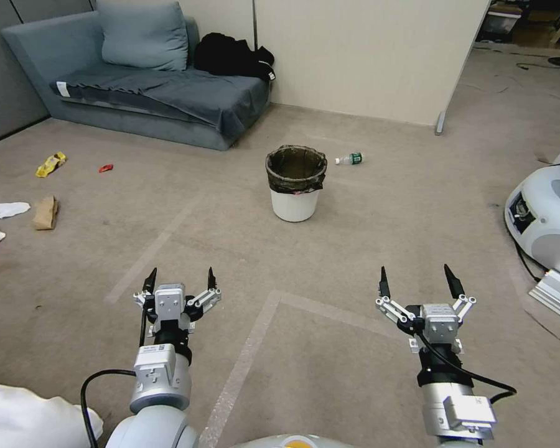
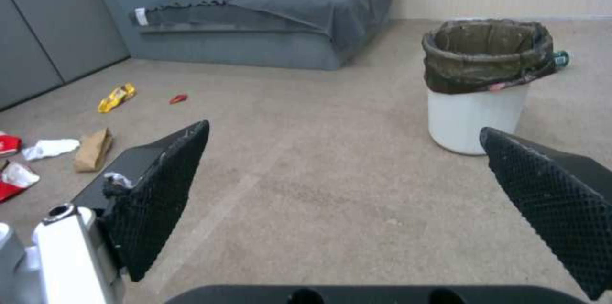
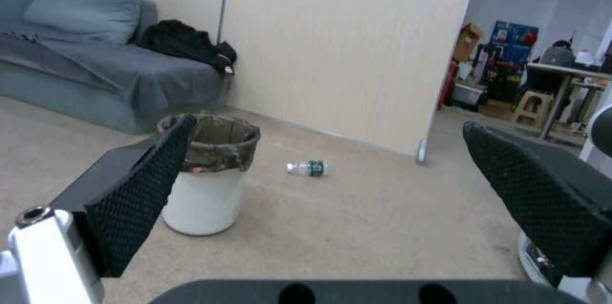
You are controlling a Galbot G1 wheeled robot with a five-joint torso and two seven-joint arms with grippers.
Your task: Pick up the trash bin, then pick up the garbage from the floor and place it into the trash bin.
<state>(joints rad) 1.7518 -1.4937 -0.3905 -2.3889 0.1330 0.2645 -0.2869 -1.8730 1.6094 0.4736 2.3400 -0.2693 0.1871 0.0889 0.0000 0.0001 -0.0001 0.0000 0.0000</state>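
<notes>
Left wrist view, trash bin [image 2: 477, 117] hiding most of bottle [image 2: 561, 58]

Left pincer [image 1: 180, 279], right pincer [image 1: 419, 279] held forward side by side, fingers spread.

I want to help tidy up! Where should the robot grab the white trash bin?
Probably the trash bin by its rim, one finger inside and one outside, coming down from above. It stands upright and open-topped, and its round body looks too wide for the open left gripper or right gripper.

The trash bin [image 1: 295, 180] stood ahead, between the left claw [image 1: 179, 281] and right claw [image 1: 418, 278]; the bottle [image 1: 348, 159] lay just behind it.
</notes>
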